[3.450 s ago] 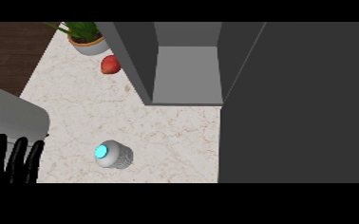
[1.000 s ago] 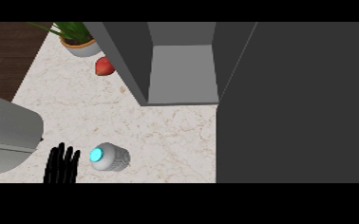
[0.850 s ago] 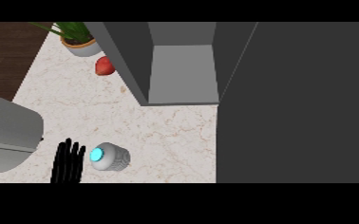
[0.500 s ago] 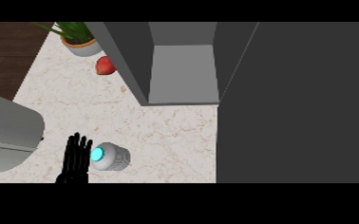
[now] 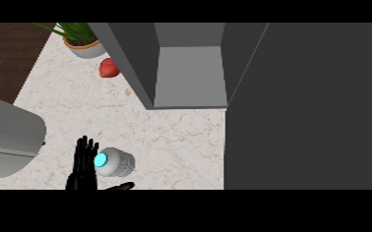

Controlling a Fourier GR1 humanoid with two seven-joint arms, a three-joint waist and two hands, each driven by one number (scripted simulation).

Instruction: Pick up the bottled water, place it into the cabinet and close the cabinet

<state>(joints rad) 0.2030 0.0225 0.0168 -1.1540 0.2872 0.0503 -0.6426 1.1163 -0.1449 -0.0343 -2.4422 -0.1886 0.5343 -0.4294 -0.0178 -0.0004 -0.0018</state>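
Lower left of the frame: the left hand [image 5: 81, 166] is released, fingers straight and pointing up, right against the left side of the bottled water [image 5: 114, 161], thumb poking out beneath it. The bottle stands on the marble counter [image 5: 174, 137]. Up top, the cabinet [image 5: 187, 71] gapes open; a red fruit [image 5: 109, 68] and potted plant [image 5: 80, 40] sit upper left

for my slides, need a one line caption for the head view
Left hand, fingers straight, beside the bottled water on the counter, open cabinet ahead.
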